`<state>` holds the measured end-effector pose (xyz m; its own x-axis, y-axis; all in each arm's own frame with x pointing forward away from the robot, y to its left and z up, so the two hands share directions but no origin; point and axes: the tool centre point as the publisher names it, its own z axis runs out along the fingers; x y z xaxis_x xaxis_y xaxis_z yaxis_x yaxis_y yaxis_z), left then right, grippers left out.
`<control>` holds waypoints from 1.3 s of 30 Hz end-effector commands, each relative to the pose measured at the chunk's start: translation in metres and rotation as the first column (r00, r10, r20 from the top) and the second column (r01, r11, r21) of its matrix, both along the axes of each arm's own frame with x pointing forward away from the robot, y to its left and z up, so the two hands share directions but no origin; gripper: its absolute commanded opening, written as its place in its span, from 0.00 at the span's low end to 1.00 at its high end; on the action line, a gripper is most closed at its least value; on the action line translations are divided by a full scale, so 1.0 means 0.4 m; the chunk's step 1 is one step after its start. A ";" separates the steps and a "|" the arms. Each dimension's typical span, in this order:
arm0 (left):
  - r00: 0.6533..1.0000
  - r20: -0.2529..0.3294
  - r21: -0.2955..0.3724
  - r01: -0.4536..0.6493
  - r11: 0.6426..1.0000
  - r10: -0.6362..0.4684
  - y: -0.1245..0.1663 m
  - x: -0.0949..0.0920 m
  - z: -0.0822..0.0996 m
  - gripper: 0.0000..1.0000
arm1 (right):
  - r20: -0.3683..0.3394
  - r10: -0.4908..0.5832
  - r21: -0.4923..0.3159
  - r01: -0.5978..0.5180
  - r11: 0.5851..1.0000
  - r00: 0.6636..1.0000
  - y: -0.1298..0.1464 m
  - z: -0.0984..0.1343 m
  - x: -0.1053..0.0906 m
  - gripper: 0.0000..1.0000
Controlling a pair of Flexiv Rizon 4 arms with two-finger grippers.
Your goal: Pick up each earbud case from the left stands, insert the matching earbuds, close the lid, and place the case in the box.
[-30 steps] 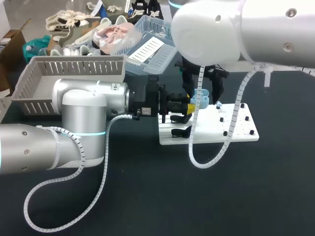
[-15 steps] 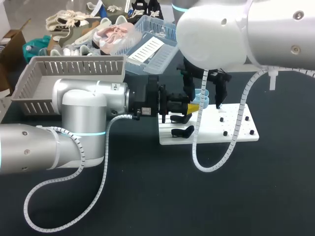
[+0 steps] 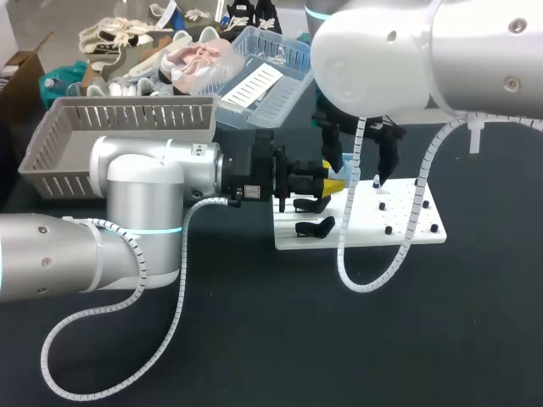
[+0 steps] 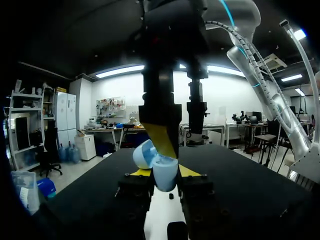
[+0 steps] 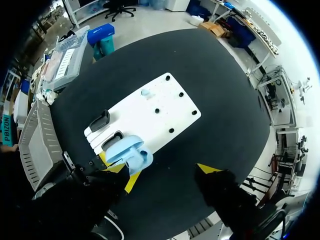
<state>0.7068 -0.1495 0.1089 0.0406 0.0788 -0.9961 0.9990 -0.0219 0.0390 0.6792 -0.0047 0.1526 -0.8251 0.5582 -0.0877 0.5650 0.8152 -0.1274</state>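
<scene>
The right gripper [image 3: 358,161], fingers spread and empty, hovered just to the right of the open light-blue plastic earbud case [image 4: 156,162]. The left gripper [image 4: 162,172] clenched that case over the flat white pegged board's [image 3: 407,222] left end. Fetching an earbud probably came next.

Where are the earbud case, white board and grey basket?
earbud case [image 4: 164,172], left wrist view, lower half.
white board [image 5: 167,107], right wrist view, bare middle.
grey basket [image 3: 127,117], head view, slatted wall.

Two arms are hanging over the bench: the left arm [image 3: 127,212] and the right arm [image 3: 407,51]. One white board [image 3: 407,229] is lying near the middle, carrying two black stands [image 5: 100,120] at its left end, five small black pegs [image 5: 171,130] and one tiny pale-blue earbud [image 5: 146,92]. One pale-blue earbud case [image 4: 159,167] is showing. One grey box [image 3: 51,157] is sitting at the bench's far left corner.
</scene>
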 end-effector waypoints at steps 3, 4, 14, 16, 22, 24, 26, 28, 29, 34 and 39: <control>1.000 0.001 -0.002 -0.001 1.000 0.001 0.000 0.000 -0.002 0.00 | 0.002 0.003 0.002 -0.003 1.000 1.000 0.002 0.003 -0.004 0.87; 1.000 0.001 -0.002 -0.001 1.000 0.001 0.000 0.000 -0.002 0.00 | 0.003 0.006 0.005 -0.006 1.000 1.000 0.004 0.003 -0.005 0.89; 1.000 0.001 -0.002 -0.001 1.000 0.001 0.000 0.000 -0.002 0.00 | 0.097 -0.001 0.085 -0.008 0.996 0.995 0.011 0.020 -0.023 0.90; 1.000 0.001 -0.002 -0.001 1.000 0.001 0.000 0.000 -0.002 0.00 | 0.126 -0.006 0.106 -0.008 0.994 0.992 0.009 0.021 -0.026 0.87; 1.000 0.001 -0.002 -0.001 1.000 0.001 0.000 0.000 -0.002 0.00 | 0.205 0.034 0.165 -0.068 0.984 0.978 0.019 0.014 -0.041 0.67; 1.000 0.001 -0.002 -0.001 1.000 0.001 0.000 0.000 -0.002 0.00 | 0.222 0.042 0.171 -0.081 0.982 0.974 0.023 0.012 -0.041 0.53; 1.000 0.001 -0.002 -0.001 1.000 0.001 0.000 0.000 -0.002 0.00 | 0.245 0.055 0.175 -0.100 0.980 0.968 0.029 0.010 -0.041 0.50; 1.000 0.001 -0.002 -0.001 1.000 0.001 0.000 0.000 -0.002 0.00 | 0.258 0.063 0.173 -0.110 0.979 0.964 0.033 0.007 -0.037 0.50; 1.000 0.001 -0.002 -0.001 1.000 0.001 0.000 0.000 -0.002 0.00 | 0.265 0.068 0.175 -0.117 0.978 0.962 0.036 0.007 -0.035 0.49; 1.000 0.001 -0.002 -0.001 1.000 0.001 0.000 0.000 -0.002 0.00 | 0.294 0.106 0.160 -0.158 0.974 0.950 0.054 0.012 -0.025 0.47; 1.000 0.001 -0.002 -0.001 1.000 0.001 0.000 0.000 -0.002 0.00 | 0.309 0.133 0.135 -0.181 0.974 0.942 0.069 0.013 -0.012 0.45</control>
<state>0.7068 -0.1494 0.1089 0.0406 0.0788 -0.9961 0.9990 -0.0218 0.0390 0.6755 0.0226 0.1602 -0.8590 0.4497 -0.2449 0.4220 0.8926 0.1586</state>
